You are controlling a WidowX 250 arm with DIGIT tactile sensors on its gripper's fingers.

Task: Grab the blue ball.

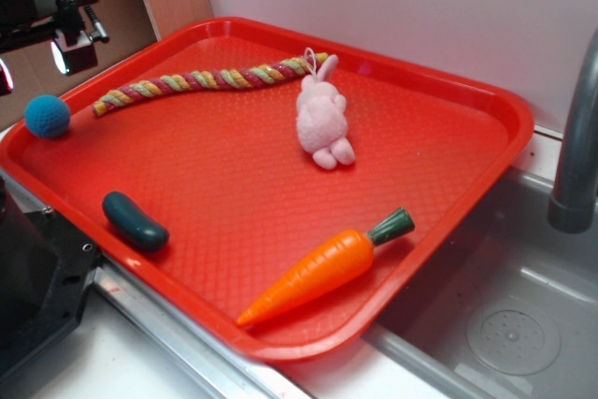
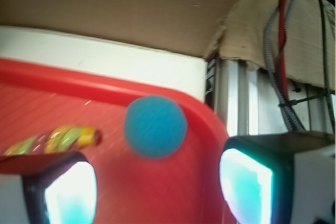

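The blue ball (image 1: 48,116) (image 2: 156,126) is seen at the far left corner of the red tray (image 1: 448,91) (image 2: 63,80), against its rim. The hand (image 2: 157,187) is held released above it, pads (image 2: 71,192) apart, nothing between them. Also held in the tray: a braided rope (image 1: 206,79) (image 2: 55,140) nearby, a teal pickle toy (image 1: 135,220), a pink plush bunny (image 1: 322,119), a toy carrot (image 1: 322,268). A sink (image 1: 514,315) is seen beside the tray.

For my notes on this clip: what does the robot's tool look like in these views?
Wrist view: the tool has two black blocky fingers with glossy pale pads, tinged cyan. Exterior view: a black assembly with a small square light-coloured pad. No markings visible.
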